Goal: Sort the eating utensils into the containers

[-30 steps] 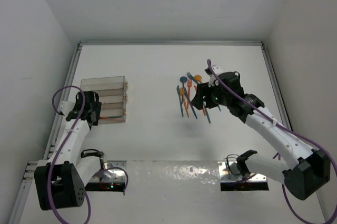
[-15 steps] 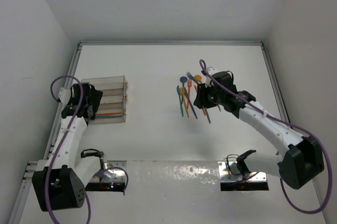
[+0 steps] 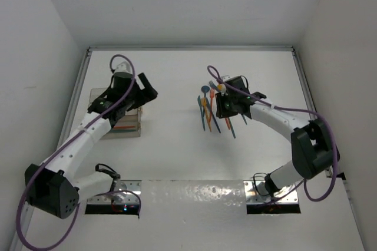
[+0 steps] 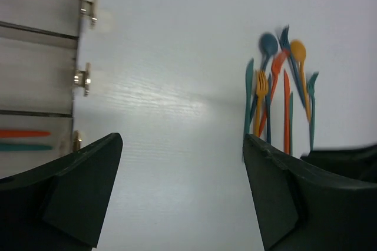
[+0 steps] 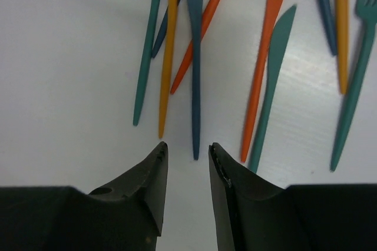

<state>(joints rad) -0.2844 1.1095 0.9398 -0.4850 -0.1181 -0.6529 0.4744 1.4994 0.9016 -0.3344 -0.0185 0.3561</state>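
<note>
**Left fingers** [image 3: 143, 92]: spread wide and empty above the white table [image 4: 177, 56]. To their left sits the block of clear plastic rectangular bins [image 4: 35, 80]. It is cut off by the wrist view's edge and half covered by the arm from overhead. The bin nearest the fingers holds an orange utensil [image 4: 23, 133] and a teal utensil [image 4: 20, 147], their heads out of view.

**Right fingers** [image 3: 221, 109]: set narrow but not closed, gripping nothing. Seen from the wrist, the end of a dark blue plastic handle [image 5: 194, 56] lies in the gap between them, touching neither. Left of it lie a yellow-orange plastic fork [image 5: 169, 45] and a teal handle [image 5: 145, 50]. Right of it lie an orange knife [image 5: 265, 56] and a teal knife [image 5: 274, 92]. Several heads are cut off at the top edge, so their kind cannot be told.
</note>
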